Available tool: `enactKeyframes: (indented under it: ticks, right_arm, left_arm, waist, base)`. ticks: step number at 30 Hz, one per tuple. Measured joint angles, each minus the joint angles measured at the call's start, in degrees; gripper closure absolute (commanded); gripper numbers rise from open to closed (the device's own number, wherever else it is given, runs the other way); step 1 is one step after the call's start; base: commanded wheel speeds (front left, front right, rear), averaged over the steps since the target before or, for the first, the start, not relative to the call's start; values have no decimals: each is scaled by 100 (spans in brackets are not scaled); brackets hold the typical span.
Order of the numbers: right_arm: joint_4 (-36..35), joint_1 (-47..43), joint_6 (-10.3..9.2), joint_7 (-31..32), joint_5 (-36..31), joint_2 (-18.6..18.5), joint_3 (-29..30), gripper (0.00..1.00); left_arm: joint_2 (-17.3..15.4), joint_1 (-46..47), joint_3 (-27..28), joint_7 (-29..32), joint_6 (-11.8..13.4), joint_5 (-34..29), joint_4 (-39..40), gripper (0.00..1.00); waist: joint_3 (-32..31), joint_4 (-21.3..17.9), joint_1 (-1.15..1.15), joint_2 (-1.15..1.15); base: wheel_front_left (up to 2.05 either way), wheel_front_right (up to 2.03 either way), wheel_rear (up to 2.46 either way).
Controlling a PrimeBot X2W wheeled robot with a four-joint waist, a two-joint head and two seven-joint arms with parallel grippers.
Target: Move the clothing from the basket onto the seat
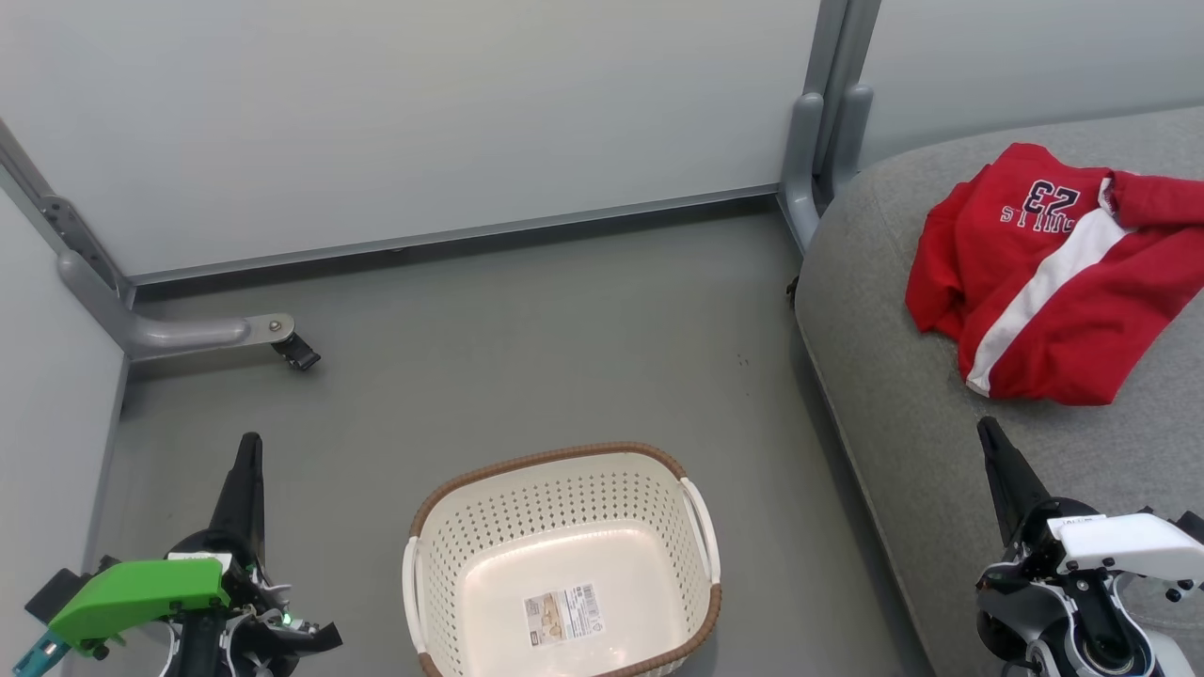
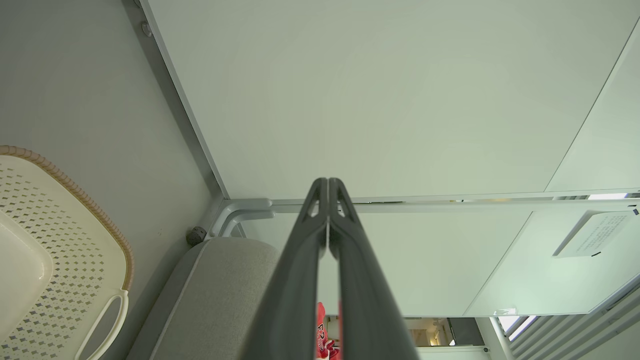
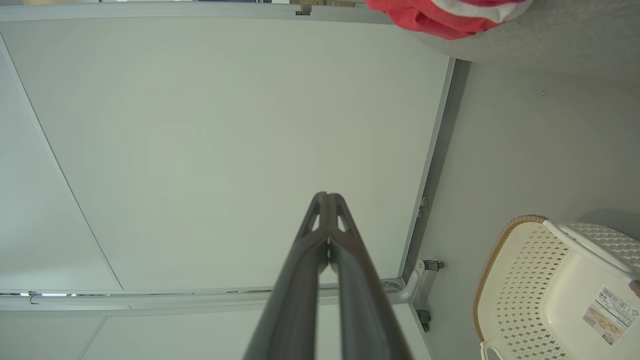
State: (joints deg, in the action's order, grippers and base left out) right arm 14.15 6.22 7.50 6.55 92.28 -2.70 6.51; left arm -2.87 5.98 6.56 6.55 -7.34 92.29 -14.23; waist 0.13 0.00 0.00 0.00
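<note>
The red clothing with a white stripe and navy "23" lies crumpled on the light-grey seat at the right. The cream basket with a brown rim stands on the floor at bottom centre; inside it I see just a paper label. My left gripper is shut at the lower left, left of the basket, holding nothing. My right gripper is shut at the lower right over the seat, just below the clothing, also holding nothing. The wrist views show each pair of fingers pressed together.
Pale partition panels wall the back and left. A grey metal foot with a castor juts onto the floor at the left. A grey post stands by the seat's corner. Grey floor lies between basket and wall.
</note>
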Motion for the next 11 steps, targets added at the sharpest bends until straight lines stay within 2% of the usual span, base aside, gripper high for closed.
enactKeyframes:
  ticks: [11]
  right_arm:
    - [0, 1, 0, 0, 0, -1, 0, 100]
  left_arm:
    - [0, 0, 0, 0, 0, 0, 0, 100]
  waist:
    - [0, 0, 0, 0]
  base:
    - [0, 0, 0]
